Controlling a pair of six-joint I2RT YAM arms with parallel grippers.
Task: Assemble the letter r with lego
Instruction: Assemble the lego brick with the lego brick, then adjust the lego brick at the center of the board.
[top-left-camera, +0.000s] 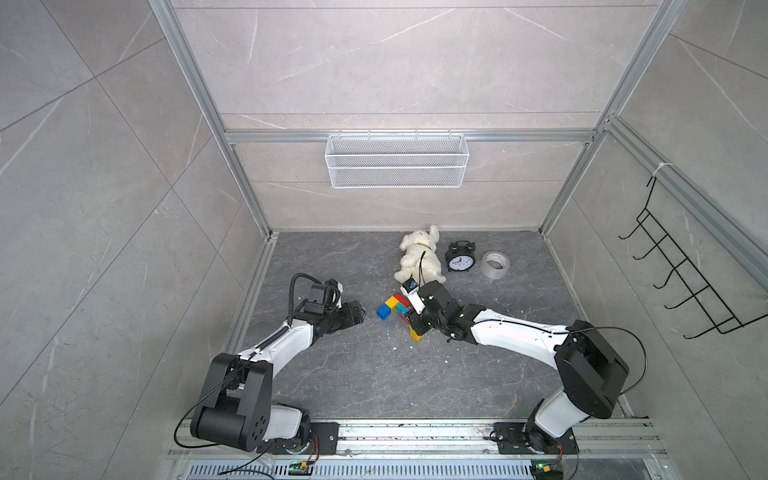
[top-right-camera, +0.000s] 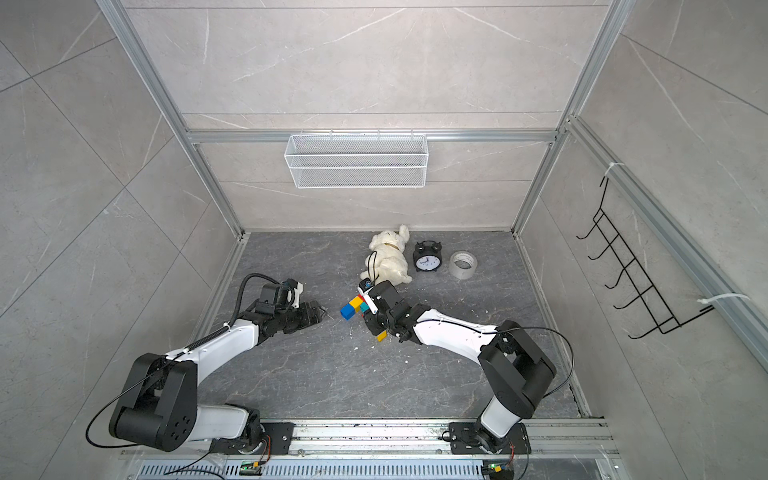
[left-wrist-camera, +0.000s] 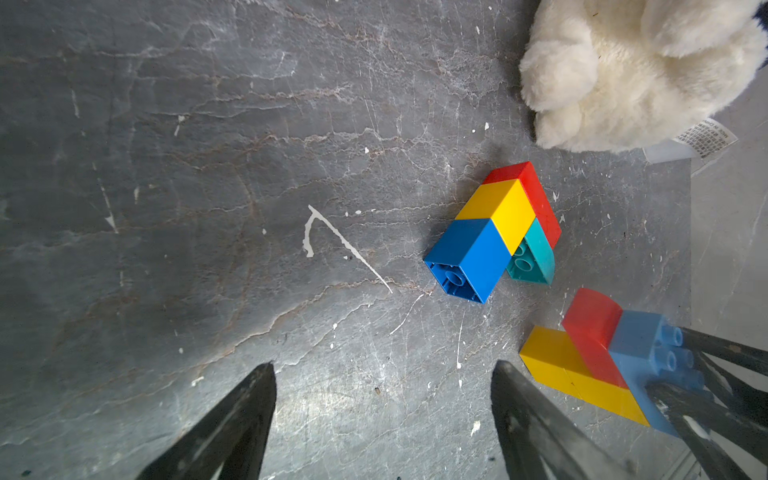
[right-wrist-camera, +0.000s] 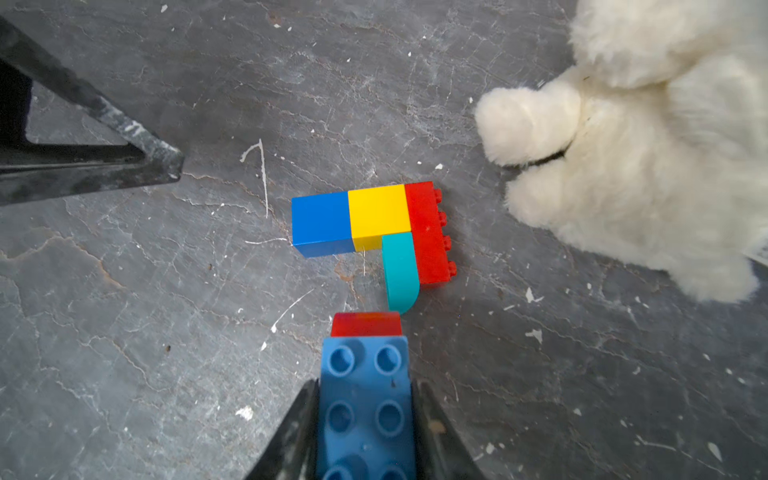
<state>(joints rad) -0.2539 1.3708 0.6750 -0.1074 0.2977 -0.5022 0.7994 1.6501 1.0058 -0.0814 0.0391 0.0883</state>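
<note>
Two lego chunks rn. First chunk (right-wrist-camera: 376, 216) lies flat on the tabletop (right-wrist-camera: 166, 332): blue brick (right-wrist-camera: 320, 220) + yellow brick (right-wrist-camera: 378, 214) in a row, long red brick (right-wrist-camera: 430, 232) across the end, teal curved piece (right-wrist-camera: 399, 270) tucked in the corner btw yellow and red. It's near the plush toy (right-wrist-camera: 623, 166), not touching.

Second chunk (left-wrist-camera: 594, 340) = light blue brick (right-wrist-camera: 365, 407), short red brick (right-wrist-camera: 365, 325), yellow strip (left-wrist-camera: 552, 353). Right jaws are clamped on the light blue brick's sides, and its red end is just short of the teal piece w/ a small gap. Can't tell if it's lifted or resting.

Left jaws are spread wide w/ nothing in them, over bare tabletop left of the bricks. Clock (top-left-camera: 459, 259) and tape roll (top-left-camera: 492, 272) sit further back.
</note>
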